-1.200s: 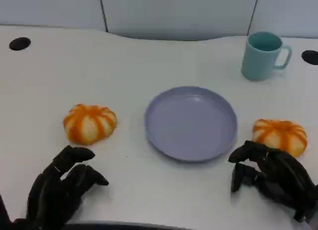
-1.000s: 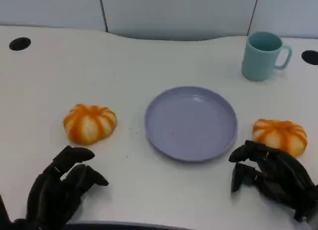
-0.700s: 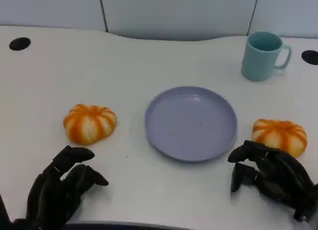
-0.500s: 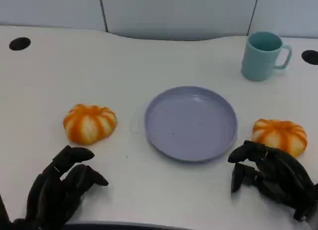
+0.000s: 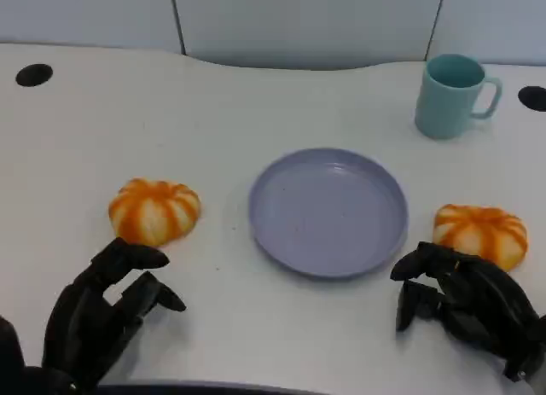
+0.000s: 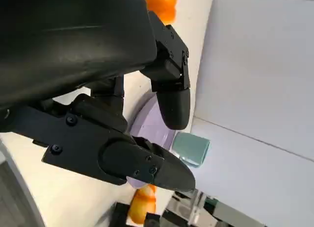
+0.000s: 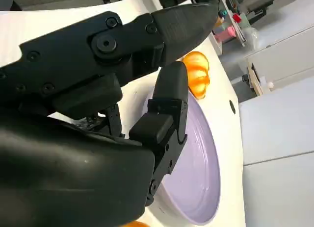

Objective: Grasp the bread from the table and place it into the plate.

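- Left hand [image 5: 102, 314] is hovering released, near left bread [image 5: 154, 211], left of plate [image 5: 328, 211].
- Right hand [image 5: 465, 305] is hovering released, touching nothing, beside right bread [image 5: 479, 232].

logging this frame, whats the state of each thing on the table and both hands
left bread: on the table, not held
right bread: on the table, not held
plate: upright, nothing in it
mug: upright, apart from the plate
left hand: open, holds nothing
right hand: open, holds nothing
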Motion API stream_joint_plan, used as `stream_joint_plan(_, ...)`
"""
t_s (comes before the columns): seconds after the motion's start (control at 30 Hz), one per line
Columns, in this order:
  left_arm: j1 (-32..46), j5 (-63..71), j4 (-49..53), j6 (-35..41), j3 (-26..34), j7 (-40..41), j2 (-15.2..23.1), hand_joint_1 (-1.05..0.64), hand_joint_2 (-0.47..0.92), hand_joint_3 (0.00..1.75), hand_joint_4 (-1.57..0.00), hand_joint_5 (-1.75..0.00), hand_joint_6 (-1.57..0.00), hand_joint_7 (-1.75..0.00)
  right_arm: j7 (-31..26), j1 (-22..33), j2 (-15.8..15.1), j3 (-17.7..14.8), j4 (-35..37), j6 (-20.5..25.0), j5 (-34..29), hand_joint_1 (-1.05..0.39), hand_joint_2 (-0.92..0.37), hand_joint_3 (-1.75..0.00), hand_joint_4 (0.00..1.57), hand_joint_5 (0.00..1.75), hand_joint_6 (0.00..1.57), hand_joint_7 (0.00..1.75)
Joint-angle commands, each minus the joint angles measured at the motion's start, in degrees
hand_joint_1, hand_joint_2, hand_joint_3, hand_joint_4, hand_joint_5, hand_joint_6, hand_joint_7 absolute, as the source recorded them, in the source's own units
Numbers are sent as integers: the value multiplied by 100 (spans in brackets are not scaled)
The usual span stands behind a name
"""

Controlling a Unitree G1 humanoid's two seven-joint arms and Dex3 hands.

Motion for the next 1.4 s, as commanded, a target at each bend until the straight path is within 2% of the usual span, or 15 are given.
stream_joint_plan(0.03,92,414,-229,-621,-169,238,154,-75,92,19,-37,-164,-38,-130,-39,180,-22,-1,144,165,-22,-52,-92,-11,57,164,74,102)
stream_joint_plan(0.23,-70,947,-534,-1106,-397,619,364,-70,92,16,-32,-145,-44,-74,-95,200,-44,39,86,123,-79,-53,-92,-13,57,164,73,106)
stream_joint_plan(0.3,-119,1334,-696,-1189,-499,923,503,-69,92,17,-28,-145,-45,-64,-86,193,-40,34,100,146,-64,-53,-92,-12,57,164,72,107)
stream_joint_plan(0.47,-237,2377,-1095,-1161,-750,1776,862,-69,92,16,-12,-138,-44,-56,-2,168,-26,-6,129,317,28,-53,-92,-10,57,163,72,106)
stream_joint_plan(0.6,-451,3776,-1250,-1263,-1062,2659,1371,-66,92,20,-1,-131,-39,-52,-70,191,-18,22,124,189,-27,-53,-92,-10,58,162,72,105)
stream_joint_plan(0.7,-568,4590,-1373,-1131,-1304,3146,1712,-67,92,22,0,-112,-33,-48,-63,199,-16,31,127,159,-29,-52,-92,-12,58,161,72,104)
stream_joint_plan(0.73,-627,4739,-1350,-1128,-1372,3255,1796,-66,92,19,0,-97,-29,-44,-75,202,-16,35,119,172,-31,-52,-92,-12,59,162,72,104)
stream_joint_plan(0.87,-831,5146,-1268,-1092,-1619,3593,2051,-64,92,15,0,-71,-21,-29,-76,200,-23,36,133,141,-30,-51,-92,-11,58,164,71,104)
stream_joint_plan(0.97,-1046,5559,-1235,-886,-1837,3776,2266,-67,92,16,-1,-57,-22,-13,-75,192,-28,27,154,137,-19,-51,-92,-11,58,158,72,102)
stream_joint_plan(1.1,-1332,6293,-1292,-318,-2212,3802,2588,-74,92,19,0,-45,-20,-6,-84,185,-30,40,148,116,-27,-52,-92,-11,59,157,73,102)
stream_joint_plan(1.13,-1406,6433,-1327,-105,-2316,3675,2656,-77,92,18,0,-34,-18,-5,-83,175,-25,34,182,98,-24,-52,-92,-11,60,159,73,103)
stream_joint_plan(1.23,-1641,6814,-1284,386,-2634,3479,2797,-81,92,9,0,-20,-19,-2,-57,152,-8,4,261,53,6,-51,-92,-11,60,161,74,104)
stream_joint_plan(1.4,-2095,7043,-800,796,-3060,3420,2831,-86,91,3,0,-17,-18,-1,45,124,16,-76,309,173,119,-51,-92,-9,60,159,74,102)
